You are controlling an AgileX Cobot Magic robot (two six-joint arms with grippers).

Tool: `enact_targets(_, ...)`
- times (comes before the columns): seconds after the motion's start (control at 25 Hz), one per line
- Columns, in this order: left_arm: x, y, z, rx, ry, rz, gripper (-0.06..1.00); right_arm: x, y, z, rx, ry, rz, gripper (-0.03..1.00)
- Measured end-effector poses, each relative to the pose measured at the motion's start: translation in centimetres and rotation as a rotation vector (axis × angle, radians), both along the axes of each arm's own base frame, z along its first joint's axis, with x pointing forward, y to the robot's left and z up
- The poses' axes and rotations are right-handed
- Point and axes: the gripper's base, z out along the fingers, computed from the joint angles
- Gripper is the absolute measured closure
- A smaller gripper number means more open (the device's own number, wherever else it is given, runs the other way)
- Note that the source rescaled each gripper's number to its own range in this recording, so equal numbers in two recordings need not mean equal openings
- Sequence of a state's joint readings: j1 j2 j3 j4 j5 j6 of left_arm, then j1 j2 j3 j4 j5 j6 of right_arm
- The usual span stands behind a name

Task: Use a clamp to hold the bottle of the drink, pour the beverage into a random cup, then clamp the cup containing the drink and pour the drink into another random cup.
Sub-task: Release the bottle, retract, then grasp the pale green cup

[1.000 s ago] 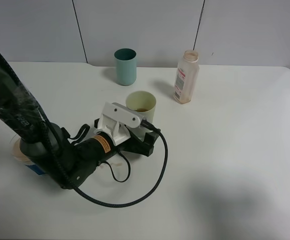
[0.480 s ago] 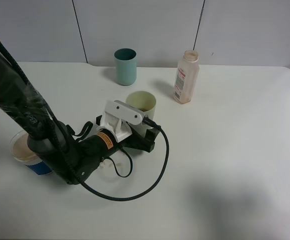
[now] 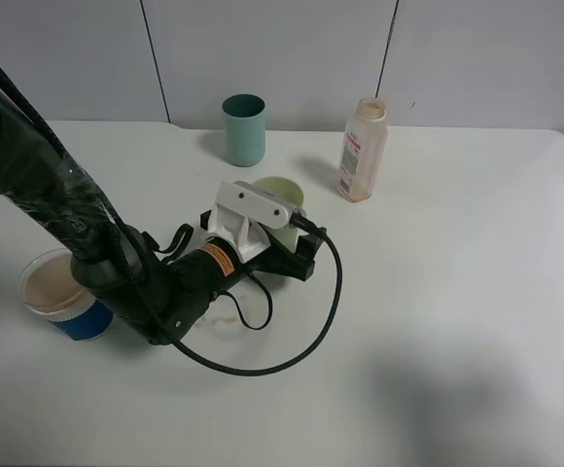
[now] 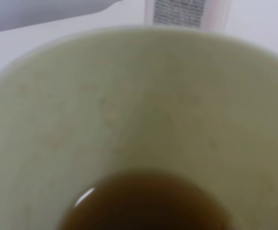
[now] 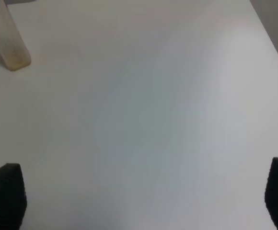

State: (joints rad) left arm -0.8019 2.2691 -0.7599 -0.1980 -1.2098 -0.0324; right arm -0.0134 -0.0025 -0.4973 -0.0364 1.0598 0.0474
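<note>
The pale yellow-green cup (image 3: 282,189) stands mid-table, and its inside fills the left wrist view, with the dark brown beverage (image 4: 144,203) at the bottom. My left gripper (image 3: 280,235) is right at this cup, jaws wide on either side of it, partly hidden under the white camera mount. The bottle (image 3: 363,149) stands upright to the cup's right, near the back; its label (image 4: 184,9) shows beyond the cup's rim. The short blue cup (image 3: 63,297) sits at the front left by my left arm. My right gripper (image 5: 141,201) hovers open over bare table, with the bottle's base (image 5: 9,45) off to one side.
A darker teal tumbler (image 3: 244,129) stands at the back, left of the bottle. The black cable (image 3: 311,331) loops over the white table (image 3: 457,292) in front of the left arm. The right arm is out of the high view.
My left arm has slid forward and to the right, bringing the gripper up around the yellow-green cup and uncovering the blue cup. The jaws stayed wide. The bottle and the teal tumbler stayed put.
</note>
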Motion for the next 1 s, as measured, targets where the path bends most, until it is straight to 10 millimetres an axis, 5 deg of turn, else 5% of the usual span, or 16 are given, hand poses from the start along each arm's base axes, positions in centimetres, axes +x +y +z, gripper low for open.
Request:
enact_targets(0.28, 0.21, -0.26, -0.37, 0.001, -0.001, -0.004, -0.06, 0.00, 0.00, 0.00, 0.000, 0.000, 0.000, -0.03)
enact_targets(0.36, 0.20, -0.26, -0.44, 0.002, 0.001, -0.004, 0.01, 0.00, 0.00, 0.00, 0.000, 0.000, 0.000, -0.03)
enact_targets(0.44, 0.19, -0.24, -0.55, 0.006, 0.002, -0.004, 0.23, 0.00, 0.00, 0.00, 0.000, 0.000, 0.000, -0.03)
enact_targets(0.6, 0.11, -0.22, -0.87, 0.023, 0.022, -0.008, 0.94, 0.00, 0.00, 0.00, 0.000, 0.000, 0.000, -0.03)
enact_targets(1.0, 0.08, -0.38, -0.89, 0.029, 0.027, -0.024, 0.94, 0.00, 0.00, 0.00, 0.000, 0.000, 0.000, -0.03)
